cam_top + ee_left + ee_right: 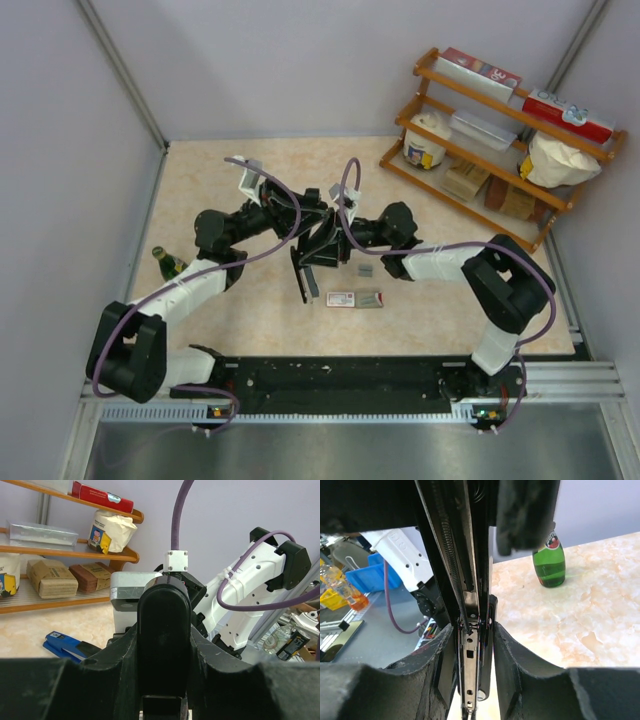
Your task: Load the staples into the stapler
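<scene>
1. The desk [220, 170] fills the middle of the overhead view, and we see a wooden shelf [431, 66] in the upper right
2. The left pincer [164, 645] is pinching the black stapler [312, 262], which is swung open at the centre of the frame
3. The right pincer [472, 650] has a finger on each side of the stapler's metal rail; we cannot tell whether it presses on it
4. A green bottle [168, 263] stands at the left, well apart from the stapler
5. The white box [341, 298] lies on the desk just below centre, near the stapler's lower end
6. The staples [365, 270], a short grey strip, lie on the desk just right of the stapler and above the box
</scene>
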Robot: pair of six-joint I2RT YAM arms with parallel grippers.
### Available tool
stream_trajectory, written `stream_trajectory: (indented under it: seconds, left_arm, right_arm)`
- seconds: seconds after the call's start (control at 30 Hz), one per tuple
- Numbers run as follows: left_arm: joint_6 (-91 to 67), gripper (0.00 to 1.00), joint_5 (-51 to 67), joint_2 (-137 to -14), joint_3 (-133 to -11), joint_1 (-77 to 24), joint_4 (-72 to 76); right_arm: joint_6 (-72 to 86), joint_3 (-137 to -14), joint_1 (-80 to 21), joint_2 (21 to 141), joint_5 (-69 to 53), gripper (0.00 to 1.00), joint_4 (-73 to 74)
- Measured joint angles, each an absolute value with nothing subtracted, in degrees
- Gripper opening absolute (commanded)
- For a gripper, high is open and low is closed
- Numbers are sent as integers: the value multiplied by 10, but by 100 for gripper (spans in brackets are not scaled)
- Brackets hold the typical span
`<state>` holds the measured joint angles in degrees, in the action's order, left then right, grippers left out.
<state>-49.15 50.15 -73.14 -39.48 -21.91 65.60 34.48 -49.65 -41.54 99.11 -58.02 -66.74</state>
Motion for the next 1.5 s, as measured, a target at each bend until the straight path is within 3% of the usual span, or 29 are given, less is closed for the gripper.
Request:
stream_trajectory:
  seconds: [0.23,0.73,0.93,1.2,1.5]
  left_arm:
    - [-477,0,496,-736,-395,-218,652]
    - [-476,0,498,-736,-395,-187,656]
    - [-477,8,502,-736,-395,-158,657]
    - [-442,11,516,-751,-395,-142,642]
    - [-388,15,543,-788,-396,-139,609]
  right_arm:
    - [328,-502,-416,991,-575,0,-646]
    - [303,-527,-413,985,-578,0,-573]
    - [244,-548,-397,962,-569,0,-466]
    - [124,-595,-391,956,-550,0,-295]
    - [46,-604,-371,970,-542,0,-206]
